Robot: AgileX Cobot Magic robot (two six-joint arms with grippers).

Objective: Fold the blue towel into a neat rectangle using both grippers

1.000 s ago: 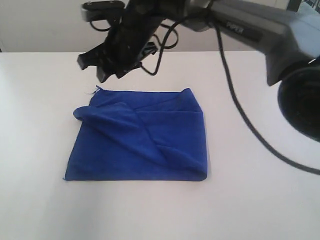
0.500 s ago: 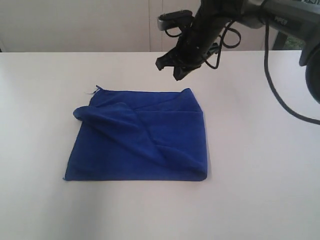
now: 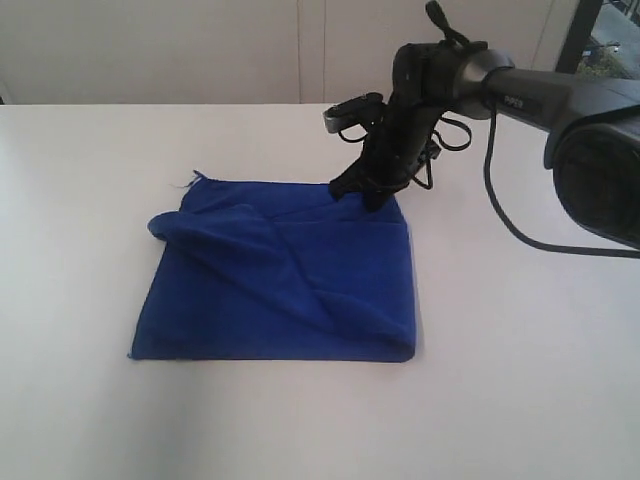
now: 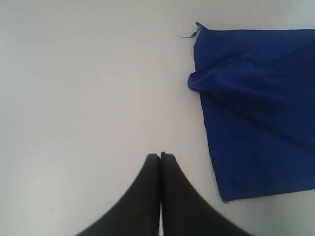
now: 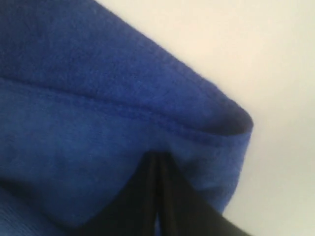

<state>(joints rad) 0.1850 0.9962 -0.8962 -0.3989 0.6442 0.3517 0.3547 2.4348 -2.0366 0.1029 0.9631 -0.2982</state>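
Note:
The blue towel point(image 3: 300, 290) lies folded on the white table, with a loose flap point(image 3: 225, 240) turned over its left part and a thread at its far left corner. My right gripper point(image 3: 372, 200) is shut, and its tips rest on the towel's far right corner. In the right wrist view the closed black tips point(image 5: 157, 155) press into the towel point(image 5: 98, 98) near its rolled edge, with cloth pinched between them. My left gripper point(image 4: 160, 156) is shut over bare table, apart from the towel point(image 4: 256, 108). It is out of the exterior view.
The white table point(image 3: 520, 380) spreads wide on all sides of the towel. The right arm point(image 3: 560, 95) and its black cable point(image 3: 500, 215) reach in from the upper right. A pale wall runs behind the table's far edge.
The right gripper swung from above the towel's far left to its far right, dropped onto the far right corner, and shut on it. The towel has not moved.

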